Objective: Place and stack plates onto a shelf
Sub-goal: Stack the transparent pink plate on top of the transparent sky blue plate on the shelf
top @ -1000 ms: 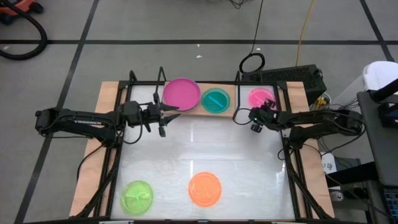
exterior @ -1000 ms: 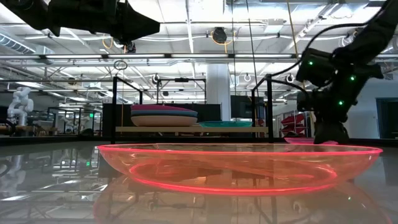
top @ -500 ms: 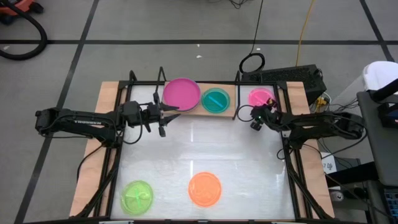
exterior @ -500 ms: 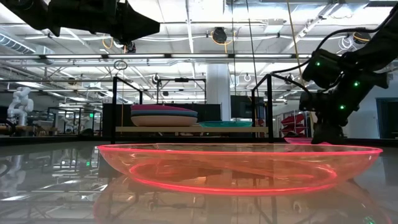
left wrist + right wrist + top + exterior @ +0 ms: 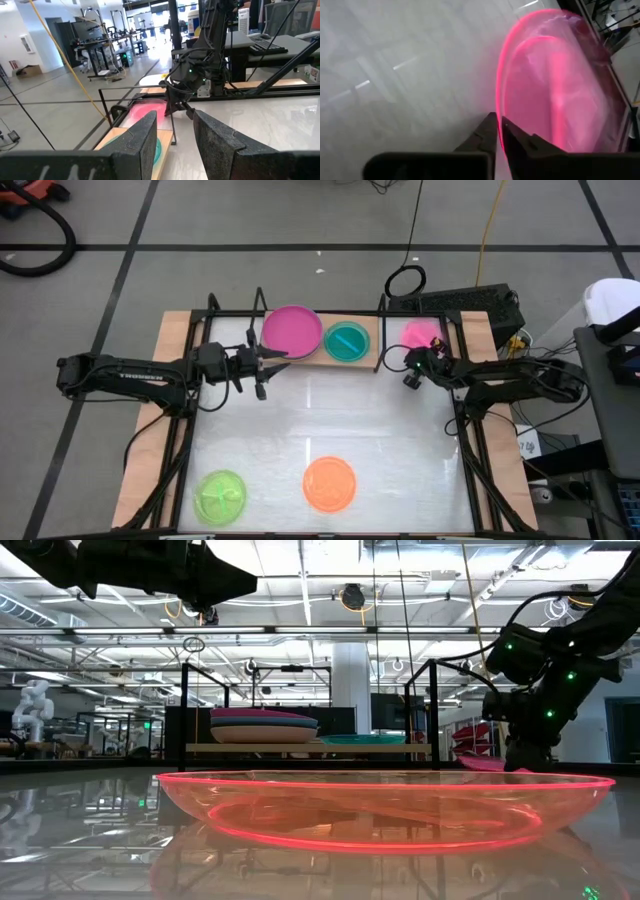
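Note:
The shelf (image 5: 368, 352) is a light-wood board at the table's far edge. It carries a stack topped by a large magenta plate (image 5: 292, 330) and, beside it, a cyan plate (image 5: 347, 341). A small pink plate (image 5: 420, 332) lies right of the shelf, and my right gripper (image 5: 412, 366) is shut on it. My left gripper (image 5: 266, 368) hangs open near the shelf's left part, touching nothing. An orange plate (image 5: 329, 484) and a lime green plate (image 5: 221, 496) rest flat near the table's front edge. My right gripper pinches the pink plate's rim (image 5: 499, 112) on its near side between its two fingers (image 5: 520, 137). The fingers slant down from the table's near right. The plate (image 5: 478, 760) looks tipped, with the held side a little raised.
The shelf's black metal uprights (image 5: 381, 330) stand between the pink plate and the board. In the low view the orange plate (image 5: 380, 810) fills the foreground. The white tabletop (image 5: 330, 415) lies bare between the shelf and the front plates.
My right gripper has dipped toward the pink plate and shut on its near rim. The plate has started to tip, and its outline is blurred.

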Robot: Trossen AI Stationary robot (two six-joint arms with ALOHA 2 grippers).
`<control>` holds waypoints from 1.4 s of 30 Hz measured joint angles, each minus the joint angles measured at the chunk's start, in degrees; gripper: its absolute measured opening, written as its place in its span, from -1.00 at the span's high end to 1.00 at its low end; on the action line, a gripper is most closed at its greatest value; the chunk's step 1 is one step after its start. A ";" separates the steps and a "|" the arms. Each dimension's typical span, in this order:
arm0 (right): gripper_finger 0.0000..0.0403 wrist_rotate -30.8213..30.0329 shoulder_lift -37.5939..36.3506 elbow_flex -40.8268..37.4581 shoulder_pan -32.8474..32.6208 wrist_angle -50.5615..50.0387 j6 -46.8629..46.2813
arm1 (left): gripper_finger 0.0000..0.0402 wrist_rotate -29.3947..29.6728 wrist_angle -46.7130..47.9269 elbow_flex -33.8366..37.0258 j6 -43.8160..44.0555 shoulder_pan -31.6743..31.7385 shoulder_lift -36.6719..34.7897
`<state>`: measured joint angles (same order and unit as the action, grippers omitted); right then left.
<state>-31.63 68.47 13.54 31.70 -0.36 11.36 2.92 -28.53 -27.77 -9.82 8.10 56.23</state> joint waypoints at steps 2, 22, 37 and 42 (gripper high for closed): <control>0.97 0.13 -0.02 0.01 0.00 0.01 -0.01 | 0.32 0.00 0.00 0.00 0.02 0.00 0.02; 1.00 4.77 -22.85 1.93 -1.02 4.18 -6.19 | 0.32 0.02 -0.02 0.00 0.89 -0.09 0.00; 1.00 16.56 -30.46 2.15 -1.15 21.32 -7.81 | 0.32 0.02 -0.01 0.00 0.89 -0.09 0.00; 1.00 17.36 -29.28 5.66 -2.54 22.11 -7.61 | 0.32 0.02 0.00 0.00 0.87 -0.09 0.00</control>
<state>-14.27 39.18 19.20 29.16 21.76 3.75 2.94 -28.54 -27.77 -8.95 8.01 56.23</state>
